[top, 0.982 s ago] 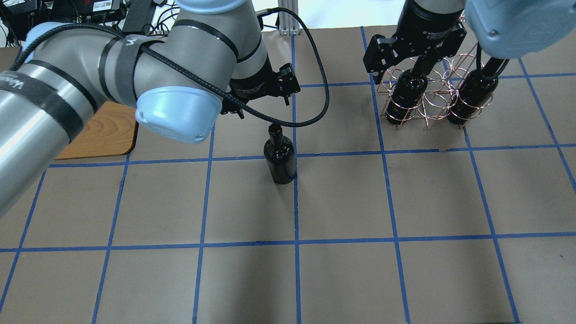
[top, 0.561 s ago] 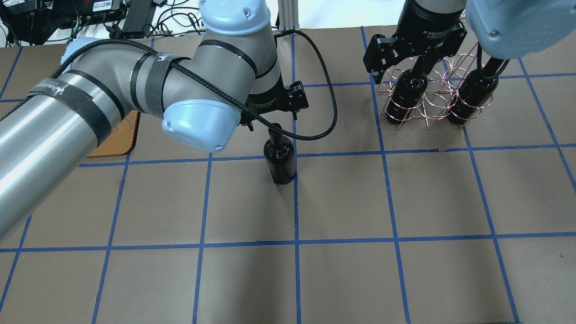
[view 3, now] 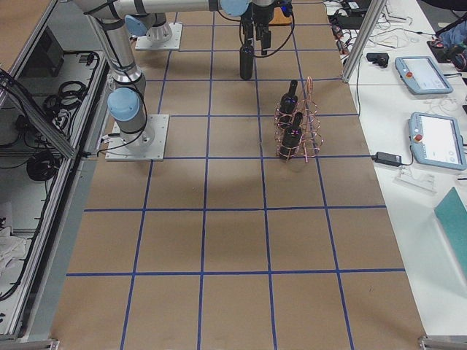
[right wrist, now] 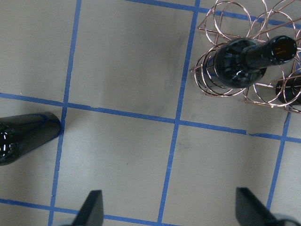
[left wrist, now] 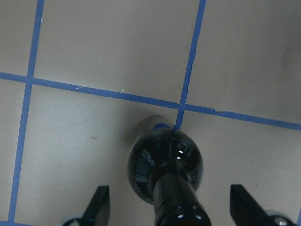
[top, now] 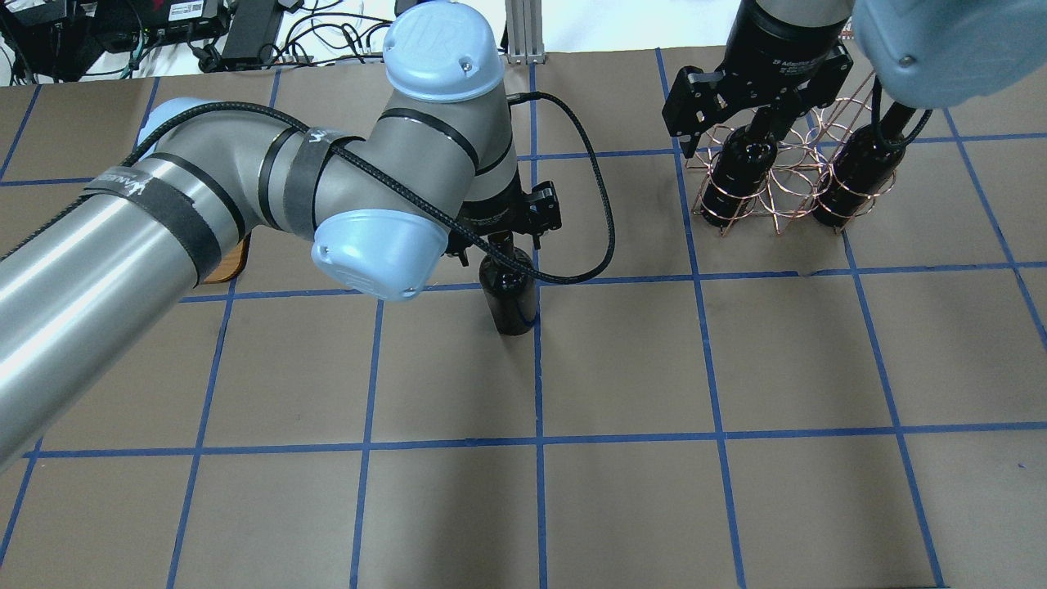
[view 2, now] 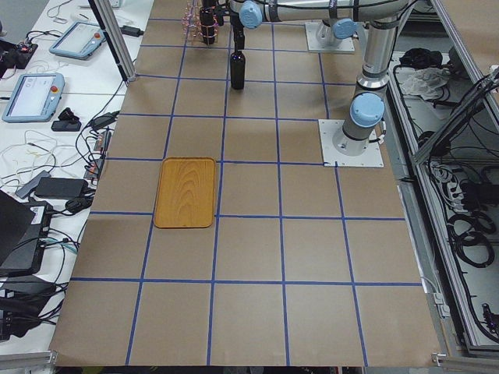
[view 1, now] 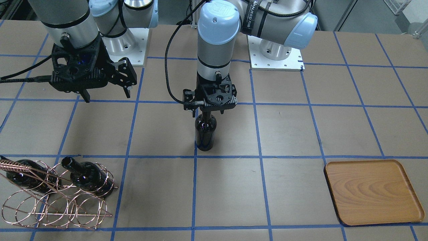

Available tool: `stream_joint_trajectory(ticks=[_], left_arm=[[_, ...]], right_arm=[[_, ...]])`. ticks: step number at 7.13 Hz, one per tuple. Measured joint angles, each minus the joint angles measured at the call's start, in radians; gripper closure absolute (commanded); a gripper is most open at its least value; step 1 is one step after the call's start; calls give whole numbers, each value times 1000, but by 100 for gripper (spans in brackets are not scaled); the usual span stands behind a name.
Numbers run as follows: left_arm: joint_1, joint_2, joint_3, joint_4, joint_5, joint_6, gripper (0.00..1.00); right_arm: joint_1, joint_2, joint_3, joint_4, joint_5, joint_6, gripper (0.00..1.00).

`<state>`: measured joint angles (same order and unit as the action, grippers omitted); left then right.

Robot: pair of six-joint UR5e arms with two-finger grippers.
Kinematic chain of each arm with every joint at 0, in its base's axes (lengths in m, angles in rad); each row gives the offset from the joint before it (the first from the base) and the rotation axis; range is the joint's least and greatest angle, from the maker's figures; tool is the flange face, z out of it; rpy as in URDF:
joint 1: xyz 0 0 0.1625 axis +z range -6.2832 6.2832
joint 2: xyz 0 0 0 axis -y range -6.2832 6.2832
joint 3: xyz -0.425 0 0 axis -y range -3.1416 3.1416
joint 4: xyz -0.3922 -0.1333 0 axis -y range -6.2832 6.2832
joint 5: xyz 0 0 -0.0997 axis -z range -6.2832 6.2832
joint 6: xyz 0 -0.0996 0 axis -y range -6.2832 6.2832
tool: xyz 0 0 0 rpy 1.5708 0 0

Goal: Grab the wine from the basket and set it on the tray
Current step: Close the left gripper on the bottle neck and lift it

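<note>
One dark wine bottle [view 1: 205, 132] stands upright on the table at a blue tape crossing, also in the overhead view [top: 509, 298]. My left gripper [view 1: 209, 107] is open and straddles its neck; the left wrist view shows the neck [left wrist: 178, 202] between the spread fingers [left wrist: 99, 207], not touching. My right gripper [view 1: 106, 95] is open and empty, raised near the copper wire basket [view 1: 50, 204], which holds two more bottles [view 1: 87, 175] standing in its loops. The wooden tray [view 1: 371, 192] lies flat, apart from both grippers, and holds nothing.
The table is brown paper with a blue tape grid [view 1: 260, 156]. The left arm's cable [top: 601, 213] loops beside the standing bottle. The left arm's body hides most of the tray [top: 231, 258] in the overhead view. The arm bases [view 1: 276, 53] stand at the table's back.
My left arm has swung toward the standing bottle and come down, so its open fingers now sit either side of the neck. The right arm and the bottles have barely moved.
</note>
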<state>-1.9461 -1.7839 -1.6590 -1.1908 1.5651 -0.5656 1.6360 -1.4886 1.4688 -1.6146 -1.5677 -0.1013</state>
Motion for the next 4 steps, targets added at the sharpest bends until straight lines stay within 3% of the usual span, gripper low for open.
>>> stream_joint_trajectory(ticks=[3, 4], left_arm=[[0, -1, 1, 13, 0, 3, 43], [-1, 0, 2, 25, 0, 4, 63]], right_arm=[[1, -2, 23, -3, 1, 0, 0], [1, -3, 25, -4, 2, 0, 0]])
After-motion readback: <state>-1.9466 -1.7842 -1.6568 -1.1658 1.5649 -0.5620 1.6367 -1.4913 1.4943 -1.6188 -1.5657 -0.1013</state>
